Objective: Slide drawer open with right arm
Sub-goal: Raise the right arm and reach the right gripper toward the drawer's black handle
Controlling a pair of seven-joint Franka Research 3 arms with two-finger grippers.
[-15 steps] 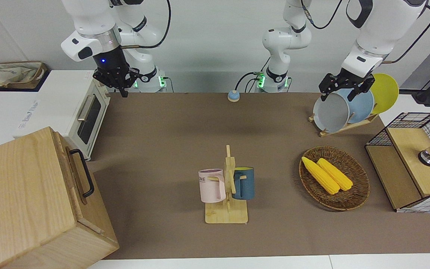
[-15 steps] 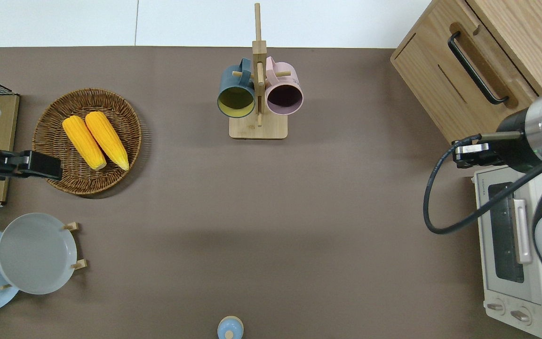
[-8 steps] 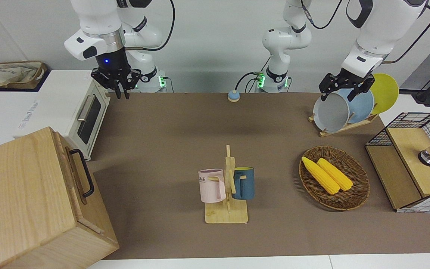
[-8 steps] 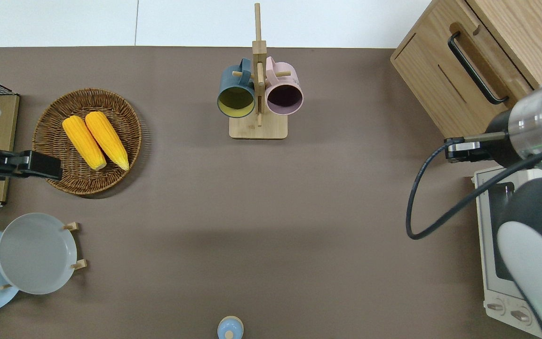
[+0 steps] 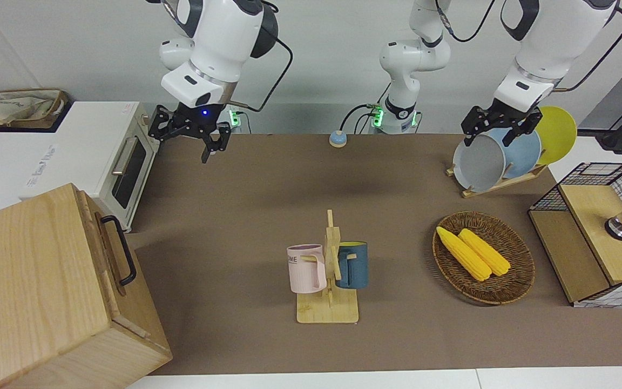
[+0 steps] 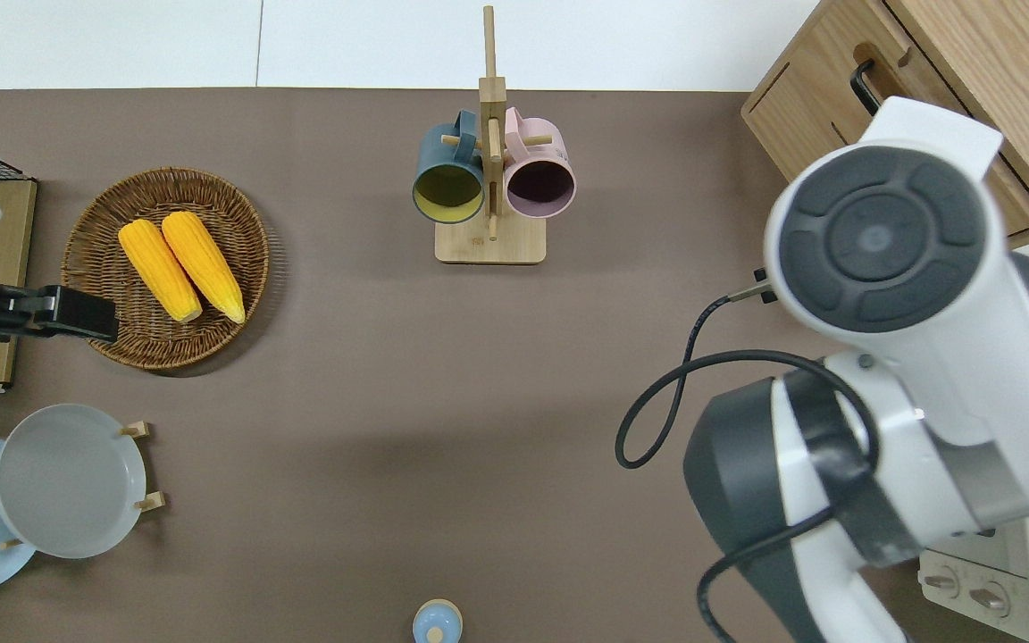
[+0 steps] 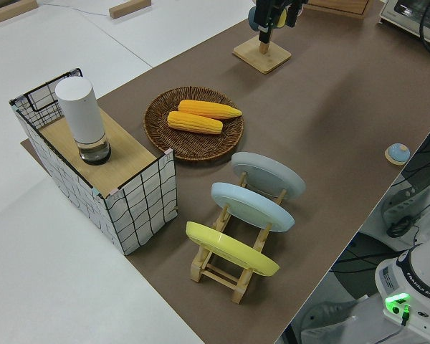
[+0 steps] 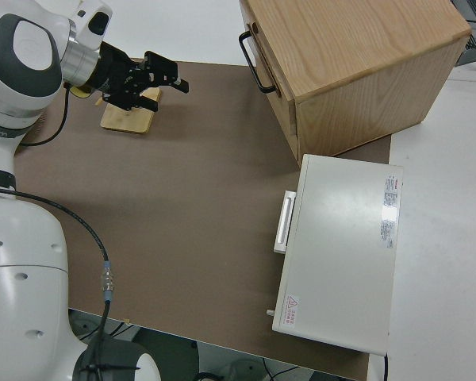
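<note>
The drawer (image 5: 107, 254) is the top front of the pale wood cabinet (image 5: 30, 292) at the right arm's end of the table, and it sits shut. Its black bar handle (image 5: 120, 250) also shows in the right side view (image 8: 254, 57) and partly in the overhead view (image 6: 863, 76). My right gripper (image 5: 192, 141) hangs open and empty in the air, well apart from the handle. In the right side view it (image 8: 165, 86) points out over the brown mat. In the overhead view the arm's own white joint (image 6: 881, 237) hides it. The left arm is parked, its gripper (image 5: 497, 129) open.
A white toaster oven (image 5: 122, 162) stands beside the cabinet, nearer to the robots. A mug rack (image 5: 327, 281) with two mugs stands mid-table. A basket of corn (image 5: 484, 265), a plate rack (image 5: 497, 159) and a wire-grid box (image 5: 597, 232) are at the left arm's end.
The right arm has moved its gripper only a little, still beside the oven, and turned it. Its upper joint now covers the oven and part of the cabinet in the overhead view. The left arm is still.
</note>
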